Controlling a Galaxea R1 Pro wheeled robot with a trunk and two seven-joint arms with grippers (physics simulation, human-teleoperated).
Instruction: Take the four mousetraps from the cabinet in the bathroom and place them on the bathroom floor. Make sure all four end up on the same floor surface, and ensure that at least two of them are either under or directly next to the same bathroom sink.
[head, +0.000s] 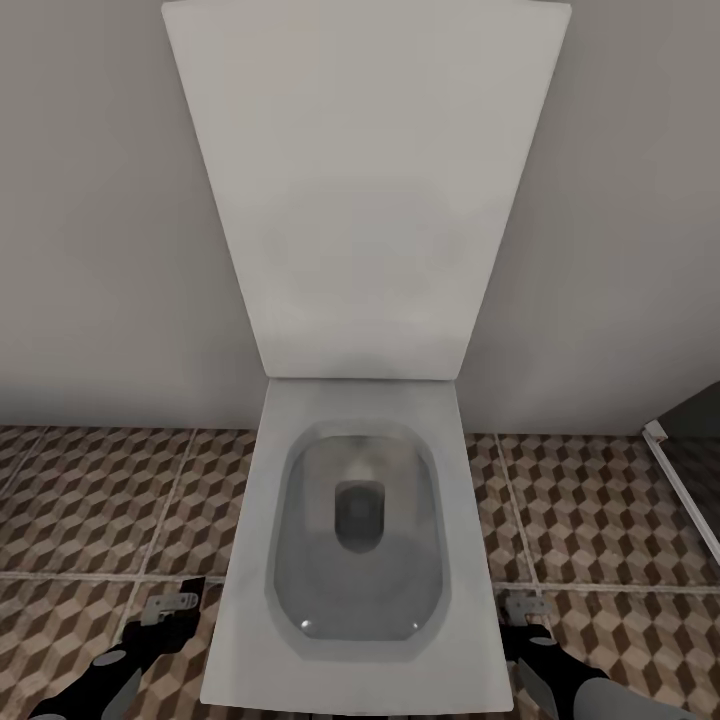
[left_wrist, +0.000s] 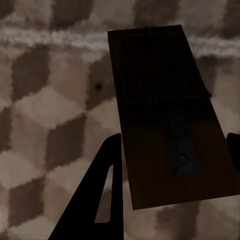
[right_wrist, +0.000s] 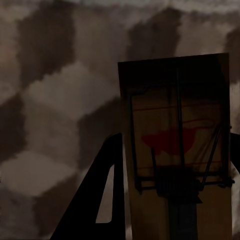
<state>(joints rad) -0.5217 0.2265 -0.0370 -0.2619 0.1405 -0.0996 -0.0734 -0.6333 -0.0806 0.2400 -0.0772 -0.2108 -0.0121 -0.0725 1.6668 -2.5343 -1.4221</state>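
Two end effectors (left_wrist: 170, 165) (right_wrist: 172, 185) | each grasping a shadowed mousetrap (left_wrist: 165, 115) (right_wrist: 175, 145) | traps cropped

Both mousetraps (left_wrist: 165, 115) (right_wrist: 177, 150) run dark and blurred, the right one cut off (near end) by the frame

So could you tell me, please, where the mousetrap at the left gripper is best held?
By its two long side edges, at the bare end of the board. The mousetrap is a thin flat plank with wire parts on its face, so the jaws of the left gripper should come in along its length from that end, straddling its width. It appears to sit that way already, above the bathroom floor.
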